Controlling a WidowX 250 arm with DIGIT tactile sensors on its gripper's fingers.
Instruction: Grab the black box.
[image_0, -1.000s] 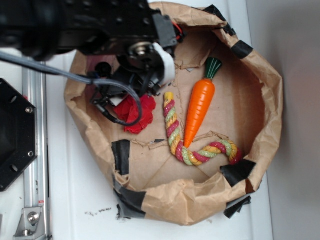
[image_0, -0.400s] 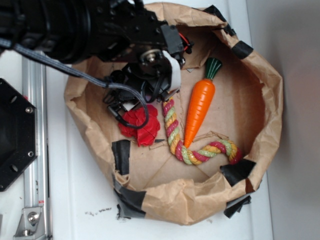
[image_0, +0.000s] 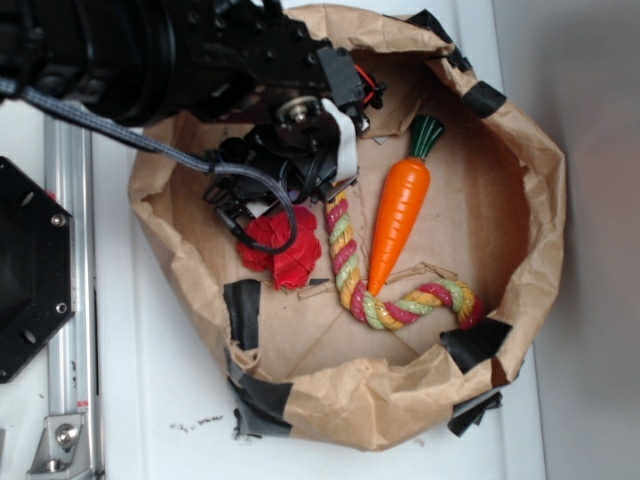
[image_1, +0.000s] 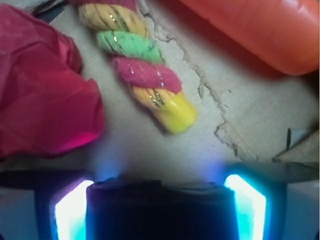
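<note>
In the wrist view the black box (image_1: 160, 215) is a glossy dark block that fills the gap between my two glowing fingers (image_1: 72, 212). My gripper (image_1: 160, 192) is open around it, one pad on each side. In the exterior view my gripper (image_0: 262, 205) hangs over the left part of the paper bag's floor, just above the red paper ball (image_0: 282, 248). The arm hides the black box in that view.
The brown paper bag (image_0: 540, 200), its rim patched with black tape, forms a low wall all around. Inside lie an orange toy carrot (image_0: 400, 215) and a braided rope (image_0: 350, 270), just right of my gripper. A black hexagonal plate (image_0: 30, 270) and a metal rail (image_0: 70, 330) stand left of the bag.
The arm has shifted right, toward the rope's end. The red paper ball has slid a little to the right and down with it. Since 0.4 s ago almost nothing has moved.
</note>
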